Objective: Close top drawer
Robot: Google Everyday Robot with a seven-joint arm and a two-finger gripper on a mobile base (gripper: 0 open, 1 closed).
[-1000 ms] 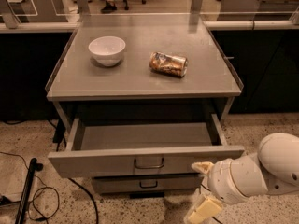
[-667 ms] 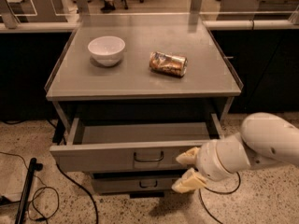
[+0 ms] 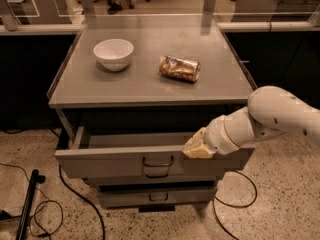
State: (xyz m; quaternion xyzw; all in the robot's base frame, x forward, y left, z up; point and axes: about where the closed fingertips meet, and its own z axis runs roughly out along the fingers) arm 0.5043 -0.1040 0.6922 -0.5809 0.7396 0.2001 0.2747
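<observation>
The top drawer (image 3: 110,163) is a wide grey metal drawer under the tabletop. It stands partly pulled out, with a narrow strip of its inside showing, and has a dark wire handle (image 3: 158,162) at centre. My gripper (image 3: 196,147) rests against the upper edge of the drawer's front panel, just right of the handle. My white arm (image 3: 272,115) reaches in from the right.
A white bowl (image 3: 113,53) and a crushed can (image 3: 179,68) lie on the grey tabletop (image 3: 150,86). A narrower lower drawer (image 3: 157,196) sits beneath, slightly out. Cables (image 3: 75,204) and a black pole (image 3: 27,204) lie on the floor at left.
My gripper has risen from low at the right to the front panel's upper edge. The top drawer now sits further in than before.
</observation>
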